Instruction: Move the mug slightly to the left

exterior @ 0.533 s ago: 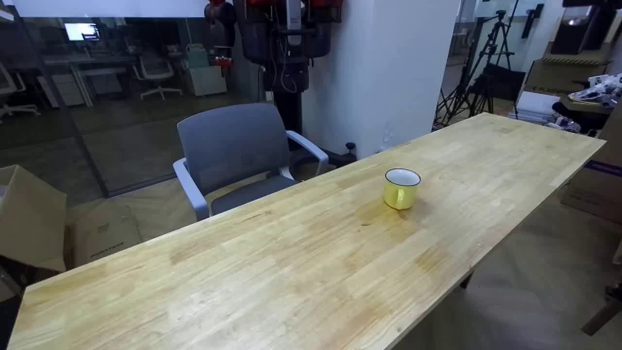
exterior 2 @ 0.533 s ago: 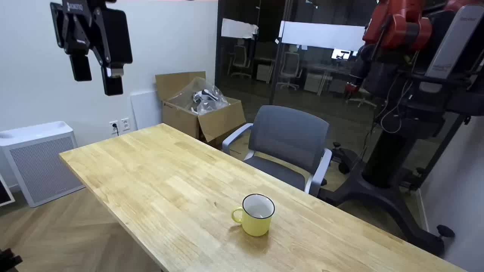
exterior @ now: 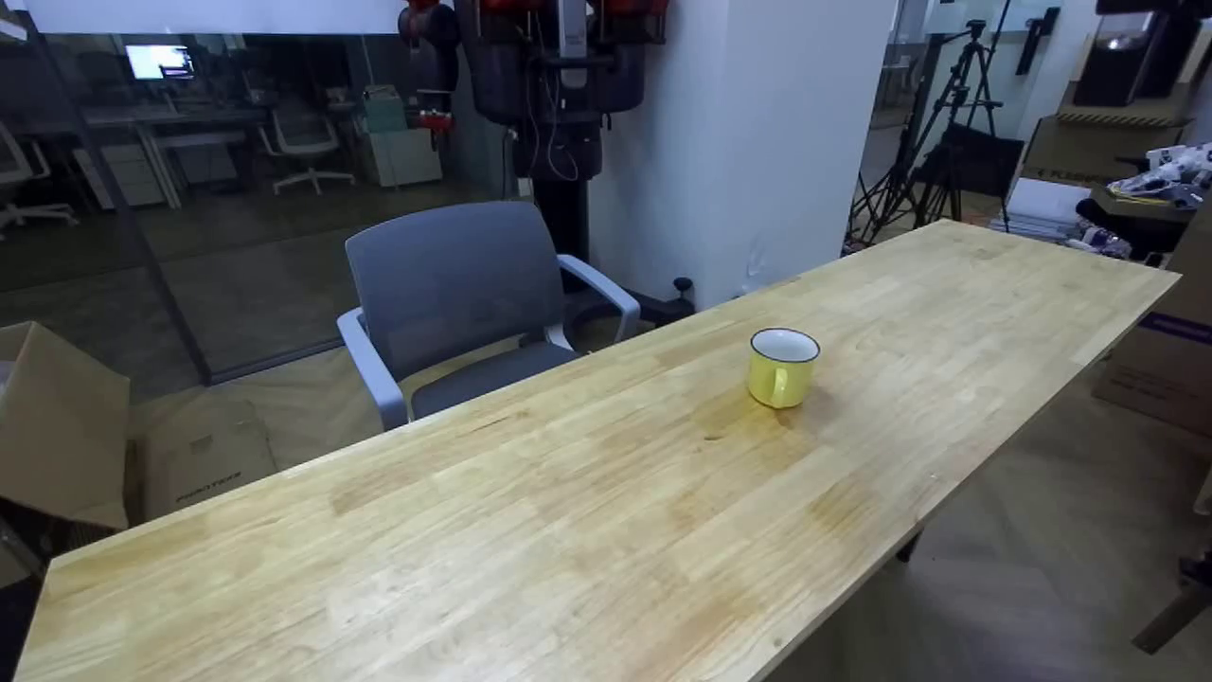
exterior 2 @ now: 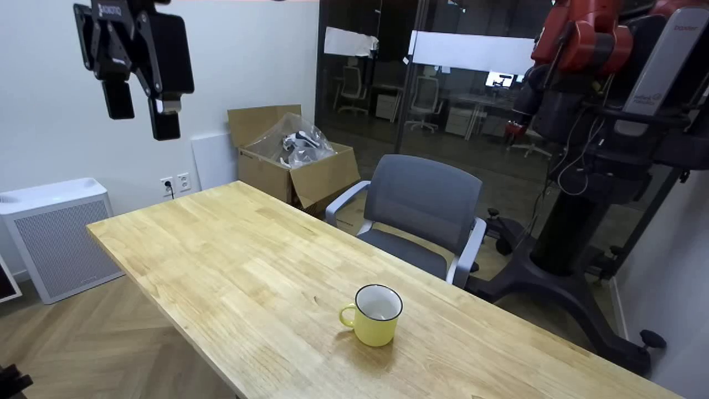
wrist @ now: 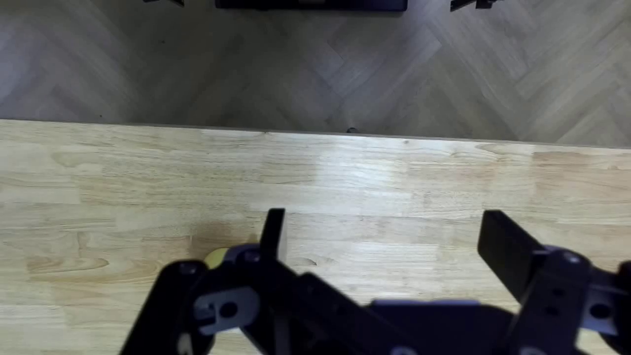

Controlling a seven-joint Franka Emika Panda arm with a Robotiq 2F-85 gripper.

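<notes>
Fingers (exterior 2: 165, 127) are hanging wide apart and empty above the tabletop (exterior 2: 243, 260), nothing is visibly changing, so the mug (exterior 2: 376, 326) is apparently awaiting its leftward move.

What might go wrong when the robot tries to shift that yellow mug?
In the wrist view, one side of the open tool covers most of the mug, so coming straight down could perhaps knock it. The handle sticks out to one side, so a brush against it might twist or tip the mug.
</notes>
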